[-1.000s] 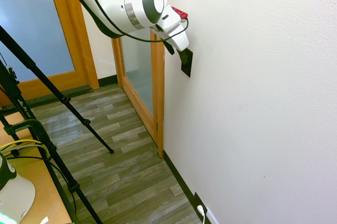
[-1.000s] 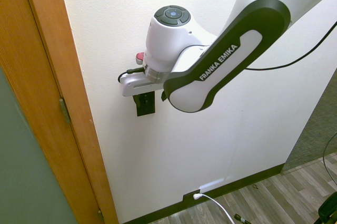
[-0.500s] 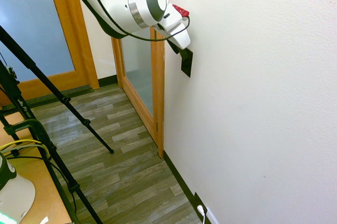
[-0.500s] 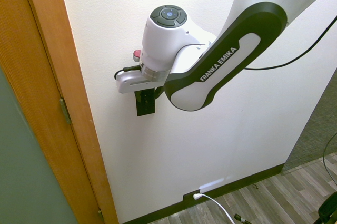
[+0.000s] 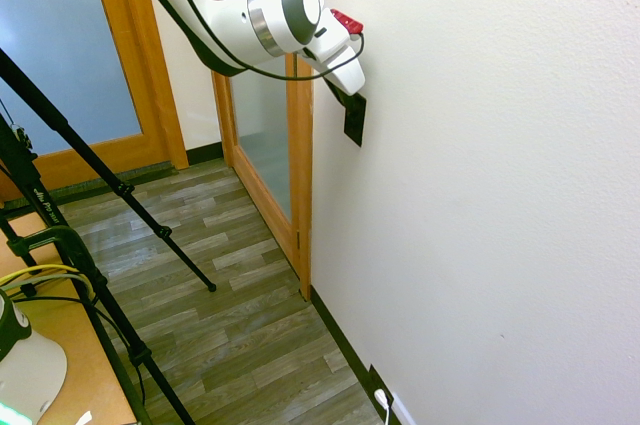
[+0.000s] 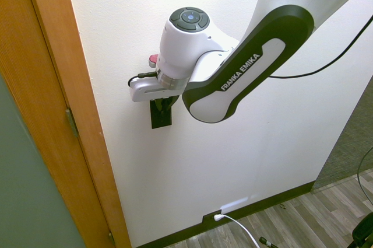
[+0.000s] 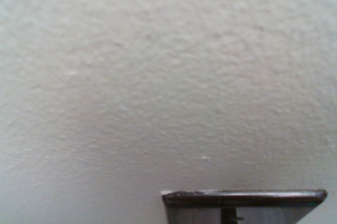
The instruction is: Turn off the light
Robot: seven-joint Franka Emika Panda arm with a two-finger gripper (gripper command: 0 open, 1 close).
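Claw (image 6: 164,104) against light switch (image 6: 161,118)

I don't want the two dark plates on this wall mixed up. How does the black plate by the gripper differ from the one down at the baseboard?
The light switch sits high beside the door frame; the outlet plate sits at floor level. The switch is bare, while the outlet holds a white plug. The gripper is at the switch only. Both are dark and flat on the wall.
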